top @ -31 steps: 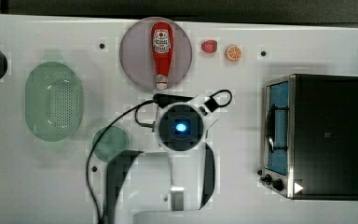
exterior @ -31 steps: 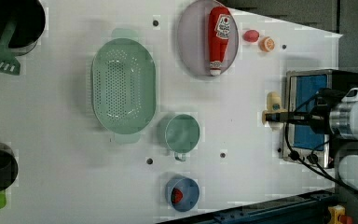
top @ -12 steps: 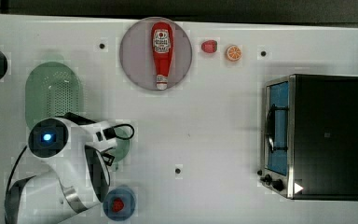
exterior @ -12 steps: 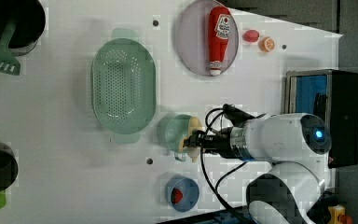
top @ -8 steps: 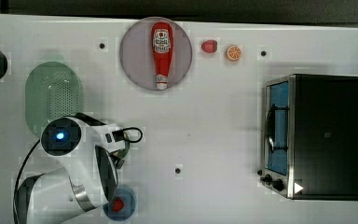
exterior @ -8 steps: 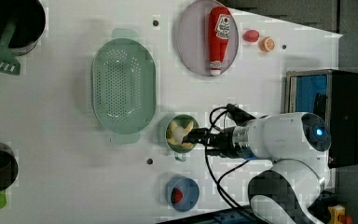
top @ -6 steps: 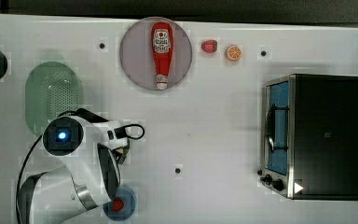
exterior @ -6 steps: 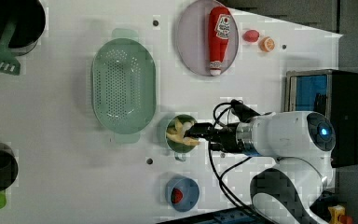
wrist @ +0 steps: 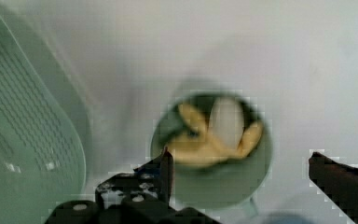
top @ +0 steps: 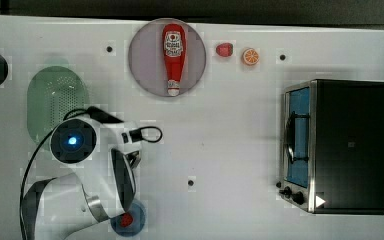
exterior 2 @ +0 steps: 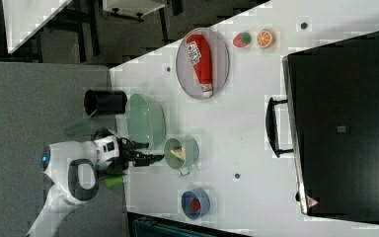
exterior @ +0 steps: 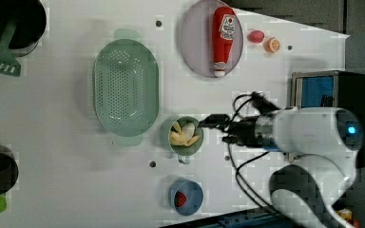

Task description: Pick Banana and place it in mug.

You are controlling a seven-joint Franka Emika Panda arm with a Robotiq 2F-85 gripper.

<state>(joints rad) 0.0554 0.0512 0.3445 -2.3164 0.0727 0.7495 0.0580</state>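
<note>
- You see the banana (exterior: 184, 134) lying inside the mug (exterior: 186, 149), pale yellow fingers against the dark green inside; it sits below the rim, nothing touching it. By the look of it, the placing is done.
- Mug stands upright on the table (exterior: 66, 156), just beside the big green basket (exterior: 126, 92) and near the blue bowl (exterior: 186, 197) that holds a strawberry (exterior: 180, 198).
- The gripper (wrist: 240, 168) is spread wide and empty; in the wrist view its two fingers (wrist: 165, 170) stand apart on either side of the mug, banana visible between them, no contact.
- That wide spread fits a release: likely you let the fruit drop in, and the mug's wall keeps it put.
- In the left view the gripper (exterior: 214, 124) sits at the mug's right edge, arm reaching in from the left view's right, roughly level across the picture.
- Ketchup bottle (exterior: 222, 40) on its plate (exterior: 192, 45), orange slice (exterior: 272, 45) and toaster oven (top: 340, 145) are well apart, untouched.
</note>
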